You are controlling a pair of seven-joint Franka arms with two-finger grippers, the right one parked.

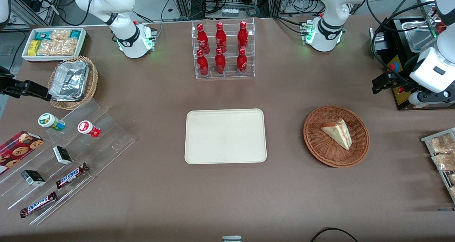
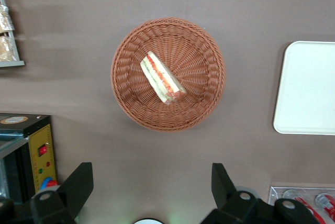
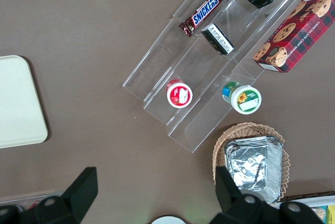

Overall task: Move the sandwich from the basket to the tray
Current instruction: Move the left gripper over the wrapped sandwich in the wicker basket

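The sandwich, a pale wedge with red and green filling along its cut edge, lies in the round reddish-brown wicker basket. The cream tray sits bare at the table's middle, beside the basket and apart from it. My gripper hangs high above the table toward the working arm's end, farther from the front camera than the basket. It is open, fingers wide apart with only tablecloth between them, and clear of the basket.
A black appliance and a wire rack of snack bags stand at the working arm's end. An acrylic rack of red bottles stands farther back than the tray. A tan basket with foil trays and snack steps lie toward the parked arm's end.
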